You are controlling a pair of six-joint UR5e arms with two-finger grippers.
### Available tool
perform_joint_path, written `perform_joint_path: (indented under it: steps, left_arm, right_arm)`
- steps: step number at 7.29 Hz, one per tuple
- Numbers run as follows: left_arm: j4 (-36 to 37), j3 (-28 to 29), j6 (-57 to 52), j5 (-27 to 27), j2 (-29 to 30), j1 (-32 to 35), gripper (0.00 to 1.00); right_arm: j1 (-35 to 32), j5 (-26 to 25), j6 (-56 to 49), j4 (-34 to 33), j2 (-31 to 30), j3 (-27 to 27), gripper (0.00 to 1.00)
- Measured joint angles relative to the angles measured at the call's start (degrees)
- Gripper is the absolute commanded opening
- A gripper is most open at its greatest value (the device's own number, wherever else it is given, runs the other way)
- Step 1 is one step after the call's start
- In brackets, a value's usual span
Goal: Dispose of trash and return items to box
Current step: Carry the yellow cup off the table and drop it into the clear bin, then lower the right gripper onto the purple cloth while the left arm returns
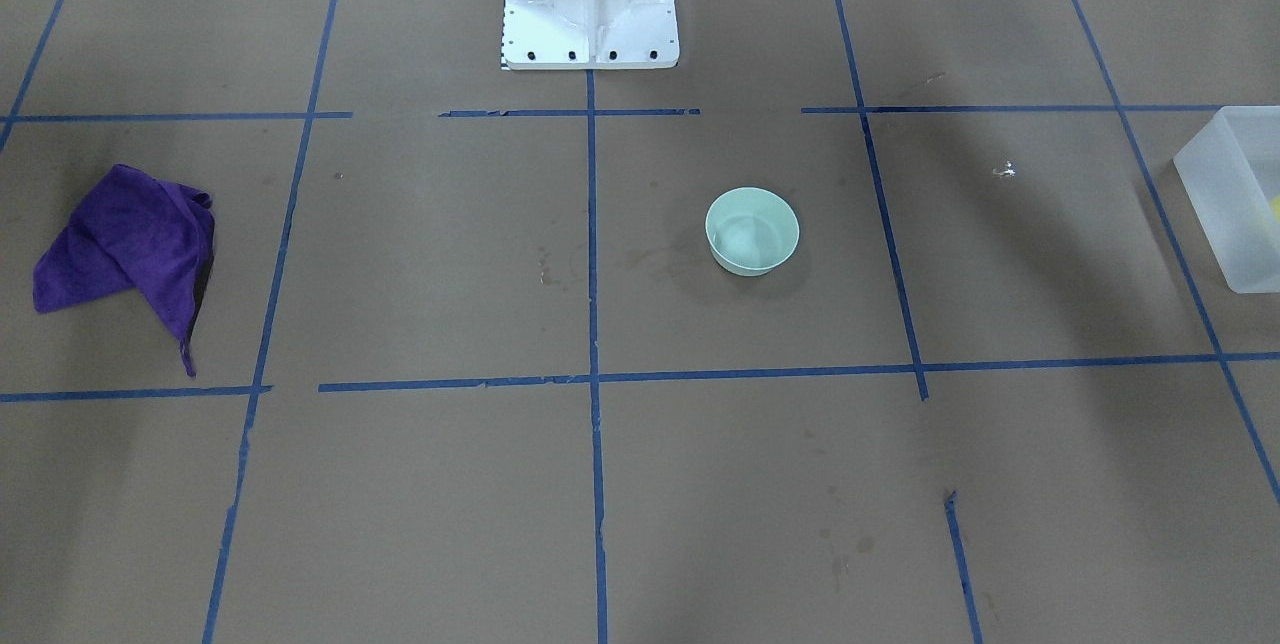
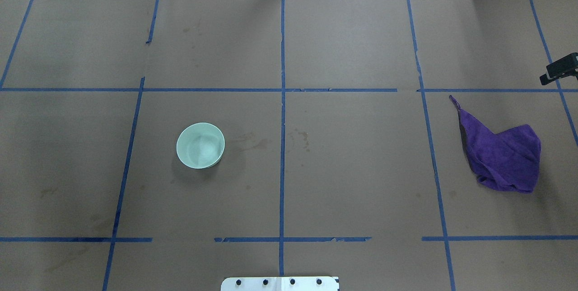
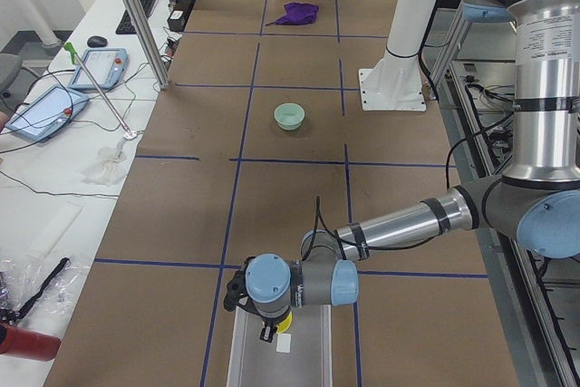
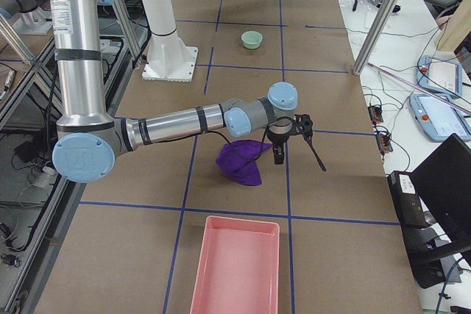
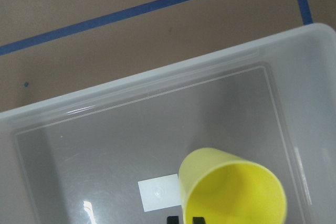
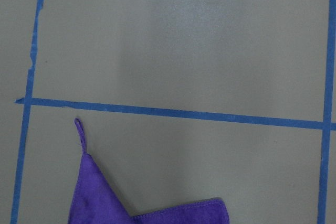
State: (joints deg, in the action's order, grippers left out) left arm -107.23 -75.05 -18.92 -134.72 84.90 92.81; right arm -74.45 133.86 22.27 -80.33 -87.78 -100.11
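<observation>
Cup (image 5: 231, 198), yellow, in frosted bin (image 5: 157, 85) under left tool (image 3: 267, 319) — apart or together, cannot tell; mint bowl (image 3: 289, 116) at twelve o'clock, on desk (image 3: 290, 188).

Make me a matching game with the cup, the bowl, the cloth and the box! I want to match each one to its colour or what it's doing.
Things:
1 cup
2 bowl
3 cloth
4 box

Matches:
A purple and crumpled
B has the cup inside
C yellow
D mint green, standing upright

Pairs: 1-C, 2-D, 3-A, 4-B
</observation>
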Motion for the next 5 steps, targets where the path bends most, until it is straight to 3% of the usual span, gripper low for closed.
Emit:
perform_joint_path:
  steps: [3,5]
  left_arm:
    - [-0.04,-0.71,0.23,-0.76,0.59,-0.08,0.59]
    - [1.48,-5.91,2.63,-0.51,1.85,-0.11,0.69]
  right_arm:
    - [0.01,0.00,0.07,0.00,0.03,-0.27,1.00]
    - [0.81,-0.04,1.24,0.02,0.22,-0.55,1.00]
